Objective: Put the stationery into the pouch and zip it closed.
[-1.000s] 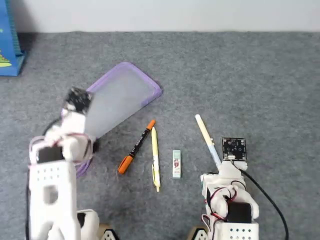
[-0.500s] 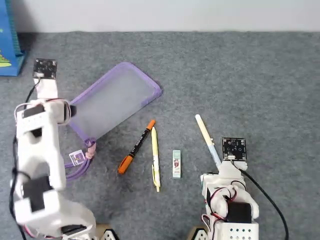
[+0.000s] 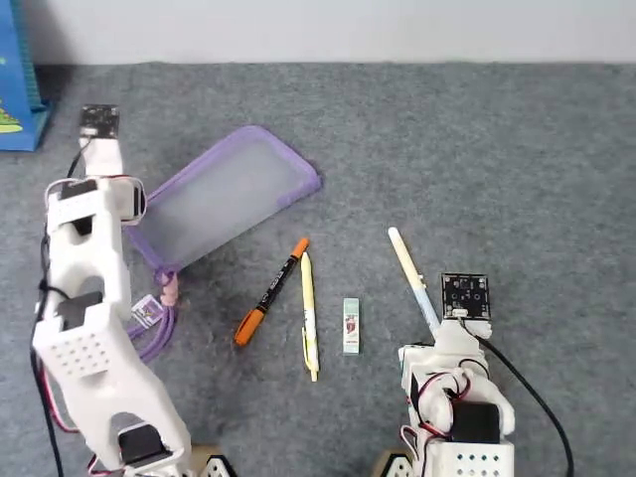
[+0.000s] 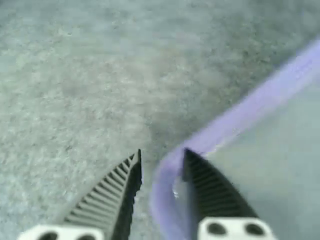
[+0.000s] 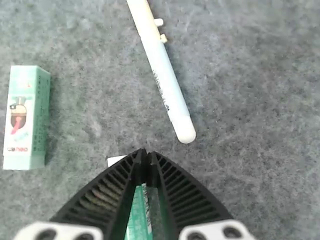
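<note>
Left gripper (image 4: 161, 157) is narrowly parted, its jaws astride the purple rim of the pouch (image 4: 260, 165) on grey carpet.

Right gripper (image 5: 146, 154) is pressed closed and empty, low over the carpet, near the white pen (image 5: 162, 80) and the erasers (image 5: 25, 117).

From above, the left arm (image 3: 84, 288) stretches forward to the pouch's (image 3: 234, 194) left edge, and the right arm (image 3: 457, 417) sits folded at the near edge. One pouch, two erasers (image 3: 351, 325) and three pens lie apart: orange marker (image 3: 270, 291), yellow pen (image 3: 309, 316), white pen (image 3: 410, 268). There is open carpet to the right.

A grey short-pile carpet (image 3: 497, 149) is covering the table. A plain white wall (image 3: 348, 30) is bordering the carpet's far edge, and a blue printed box (image 3: 14, 89) is standing at its far-left corner.
</note>
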Tool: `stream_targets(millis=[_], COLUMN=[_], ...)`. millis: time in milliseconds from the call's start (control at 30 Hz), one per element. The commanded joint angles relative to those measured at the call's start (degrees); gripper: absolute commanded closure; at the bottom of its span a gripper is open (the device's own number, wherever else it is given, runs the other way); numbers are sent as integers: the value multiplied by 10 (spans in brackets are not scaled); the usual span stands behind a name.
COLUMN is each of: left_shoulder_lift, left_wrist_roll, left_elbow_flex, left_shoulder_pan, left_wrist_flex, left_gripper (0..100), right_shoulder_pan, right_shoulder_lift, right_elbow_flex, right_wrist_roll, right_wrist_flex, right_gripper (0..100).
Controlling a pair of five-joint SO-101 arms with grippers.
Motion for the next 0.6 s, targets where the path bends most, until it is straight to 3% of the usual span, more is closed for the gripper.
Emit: stream_targets(millis=[0,433,567], left_shoulder_lift=[22,14,14], left_wrist_roll=[-83,-94,-94], left_elbow_flex=[-51,-60,-59], left_shoulder_pan=[20,40,62], left_wrist_flex=[121,324,390], left_gripper=[988,987,987], right_shoulder_pan=[-3,0,43], right_shoulder_lift=[-7,-7,-7], right_elbow_flex=[9,9,2], right_wrist_roll=[4,6,6], right_wrist_flex=[1,1,5], right_gripper=[989,987,987])
